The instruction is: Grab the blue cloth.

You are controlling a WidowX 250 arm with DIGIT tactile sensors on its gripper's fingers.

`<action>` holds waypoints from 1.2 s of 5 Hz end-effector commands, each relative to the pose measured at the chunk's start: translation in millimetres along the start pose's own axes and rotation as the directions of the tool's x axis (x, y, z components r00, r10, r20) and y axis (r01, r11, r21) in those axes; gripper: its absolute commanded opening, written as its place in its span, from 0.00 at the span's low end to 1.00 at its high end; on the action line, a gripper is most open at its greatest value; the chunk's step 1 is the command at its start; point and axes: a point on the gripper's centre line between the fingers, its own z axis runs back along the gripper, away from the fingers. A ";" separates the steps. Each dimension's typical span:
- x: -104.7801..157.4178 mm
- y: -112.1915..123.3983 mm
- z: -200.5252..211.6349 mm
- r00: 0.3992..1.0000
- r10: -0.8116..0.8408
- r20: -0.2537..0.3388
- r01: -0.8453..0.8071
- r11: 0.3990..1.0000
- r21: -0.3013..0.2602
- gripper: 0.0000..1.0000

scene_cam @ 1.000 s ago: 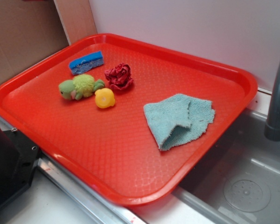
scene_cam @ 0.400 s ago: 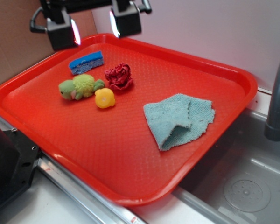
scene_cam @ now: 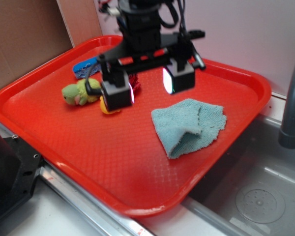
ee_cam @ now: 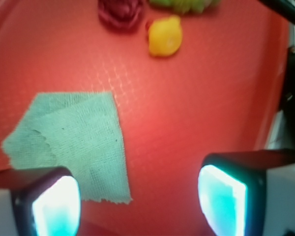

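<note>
- No text, label, brand, number or sign can be read in either view.
</note>
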 end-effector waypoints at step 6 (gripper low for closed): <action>29.0 -55.9 -60.5 0.926 0.168 0.338 -0.108 0.976 -0.189 0.00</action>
